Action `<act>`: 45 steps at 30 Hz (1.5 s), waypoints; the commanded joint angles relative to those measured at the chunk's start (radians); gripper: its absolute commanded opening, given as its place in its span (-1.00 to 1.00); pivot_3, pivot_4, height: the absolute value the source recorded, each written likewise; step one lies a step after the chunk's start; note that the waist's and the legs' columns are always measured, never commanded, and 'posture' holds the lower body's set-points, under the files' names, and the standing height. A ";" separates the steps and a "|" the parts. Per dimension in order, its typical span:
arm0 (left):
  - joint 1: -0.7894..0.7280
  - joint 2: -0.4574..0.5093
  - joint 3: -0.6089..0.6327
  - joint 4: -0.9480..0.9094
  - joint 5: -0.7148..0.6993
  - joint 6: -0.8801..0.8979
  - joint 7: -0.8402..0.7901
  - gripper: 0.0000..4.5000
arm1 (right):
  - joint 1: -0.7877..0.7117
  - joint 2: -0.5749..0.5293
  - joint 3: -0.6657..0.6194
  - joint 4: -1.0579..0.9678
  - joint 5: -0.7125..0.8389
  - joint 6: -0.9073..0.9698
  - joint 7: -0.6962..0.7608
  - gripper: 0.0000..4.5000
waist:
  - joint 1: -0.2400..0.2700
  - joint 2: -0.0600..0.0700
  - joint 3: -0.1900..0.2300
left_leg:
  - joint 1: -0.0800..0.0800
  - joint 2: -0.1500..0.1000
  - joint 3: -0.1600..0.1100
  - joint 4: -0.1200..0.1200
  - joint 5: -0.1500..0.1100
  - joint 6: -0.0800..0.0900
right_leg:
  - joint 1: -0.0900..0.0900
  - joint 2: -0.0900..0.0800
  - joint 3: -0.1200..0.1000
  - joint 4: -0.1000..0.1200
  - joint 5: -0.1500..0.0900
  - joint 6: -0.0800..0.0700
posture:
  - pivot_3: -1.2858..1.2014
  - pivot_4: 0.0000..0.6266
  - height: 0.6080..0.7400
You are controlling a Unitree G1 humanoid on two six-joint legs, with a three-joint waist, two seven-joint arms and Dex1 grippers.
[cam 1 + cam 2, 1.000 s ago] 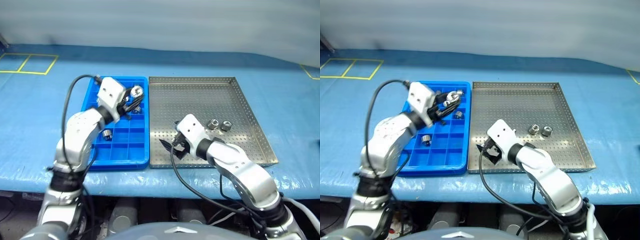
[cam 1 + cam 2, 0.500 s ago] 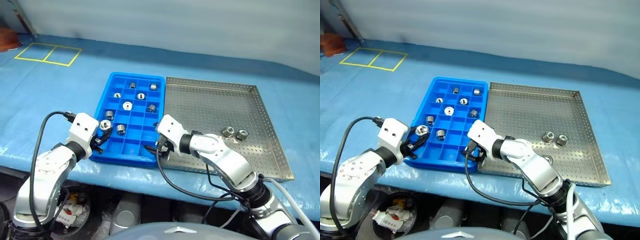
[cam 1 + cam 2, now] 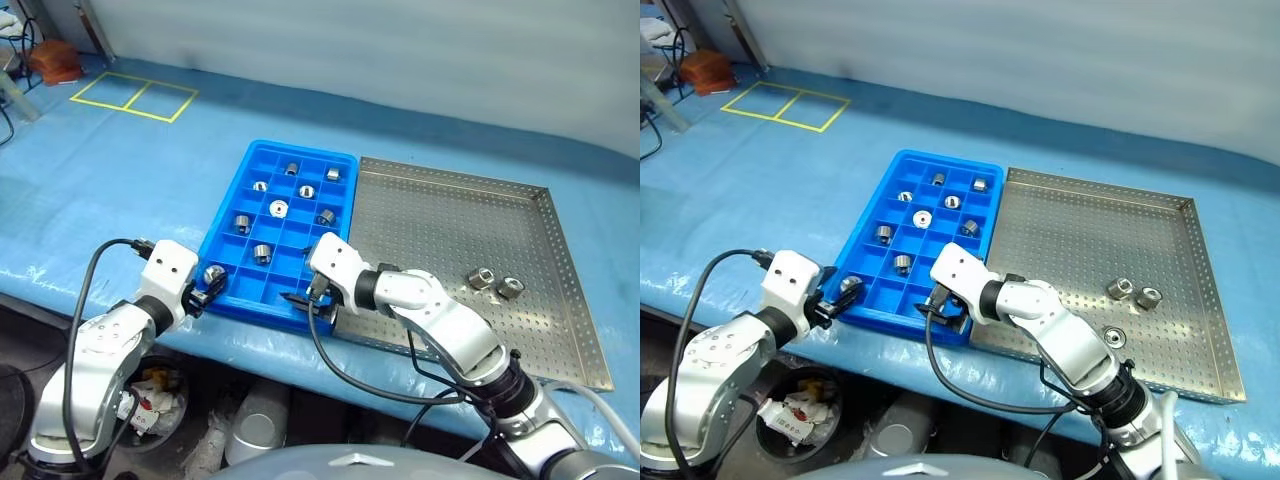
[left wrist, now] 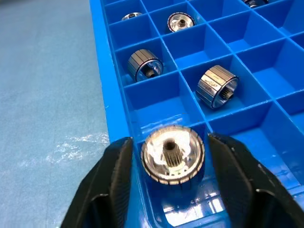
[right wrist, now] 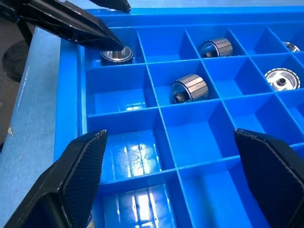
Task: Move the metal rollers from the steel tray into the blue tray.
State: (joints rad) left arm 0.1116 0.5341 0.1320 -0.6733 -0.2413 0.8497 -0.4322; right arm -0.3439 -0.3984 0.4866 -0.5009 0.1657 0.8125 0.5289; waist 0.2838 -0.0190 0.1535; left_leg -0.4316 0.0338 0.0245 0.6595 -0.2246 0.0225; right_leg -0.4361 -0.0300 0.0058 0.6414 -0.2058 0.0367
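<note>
Blue-covered table [image 3: 120,190]; blue tray [image 3: 225,237] at centre, steel tray [image 3: 440,215] touching at 3 o'clock; yellow tape squares [image 3: 133,97] at 10.

No readable text, labels, brands or numbers on anything in view

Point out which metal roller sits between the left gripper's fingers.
The roller in the blue tray's near corner compartment, hollow centre facing up, between the left gripper's parted fingers. The other rollers lie in compartments farther in or on the steel tray.
</note>
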 commanded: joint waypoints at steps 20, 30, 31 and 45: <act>-0.243 -0.274 -0.300 0.195 0.017 -0.342 0.016 0.97 | 0.164 0.246 -0.524 -0.173 -0.142 0.272 -0.523 1.00 | -0.094 0.001 -0.002 | -0.012 -0.005 0.001 0.004 0.001 0.001 | -0.005 0.003 0.001 0.002 0.002 0.000 | 0.14 -0.52 1.00; -0.258 -0.248 -0.410 0.235 0.004 -0.388 -0.090 0.97 | 0.277 0.277 -0.615 -0.286 -0.171 0.535 -0.568 1.00 | -0.243 0.003 -0.002 | -0.005 -0.005 -0.001 0.002 0.001 0.001 | 0.002 0.005 0.004 0.003 0.002 -0.001 | 0.10 -0.52 1.00; -0.259 -0.242 -0.416 0.236 0.008 -0.391 -0.100 0.97 | 0.289 0.286 -0.622 -0.299 -0.167 0.560 -0.564 1.00 | -0.248 0.003 -0.002 | -0.001 -0.004 -0.001 0.002 0.001 0.001 | 0.004 0.005 0.004 0.003 0.001 -0.001 | 0.10 -0.52 1.00; -0.259 -0.186 -0.470 0.255 0.003 -0.428 -0.215 0.97 | 0.294 0.331 -0.629 -0.317 -0.132 0.636 -0.518 1.00 | -0.270 0.003 -0.002 | 0.003 0.001 -0.001 0.002 0.002 0.002 | 0.007 0.004 0.007 0.003 0.001 0.000 | 0.09 -0.52 1.00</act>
State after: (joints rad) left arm -0.1395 0.3551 -0.3292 -0.4074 -0.2367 0.4447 -0.6398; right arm -0.0364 -0.0665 -0.1333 -0.8023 0.0287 1.4654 0.0079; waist 0.0138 -0.0155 0.1513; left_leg -0.4284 0.0350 0.0236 0.6613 -0.2228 0.0248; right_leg -0.4294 -0.0260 0.0130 0.6439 -0.2044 0.0369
